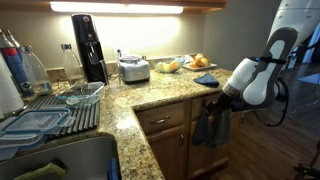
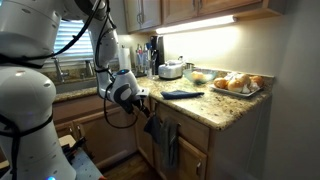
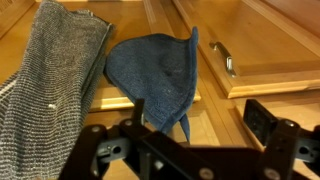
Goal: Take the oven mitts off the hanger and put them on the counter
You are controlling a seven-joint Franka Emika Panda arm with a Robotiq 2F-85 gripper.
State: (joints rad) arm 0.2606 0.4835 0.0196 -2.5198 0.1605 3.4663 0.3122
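Black Robotiq gripper, jaws apart; dusty-blue padded fabric oven mitt is hung just ahead. Thick fabric should be pinched high, then lifted onto the speckled granite counter above.

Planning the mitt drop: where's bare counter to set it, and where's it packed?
Best bare patch: the counter corner, bordered by the white appliance behind, the glass bowl on one side and the blue mitt lying flat on the other. Crowded: the end with the plate of food, and the dish rack end.
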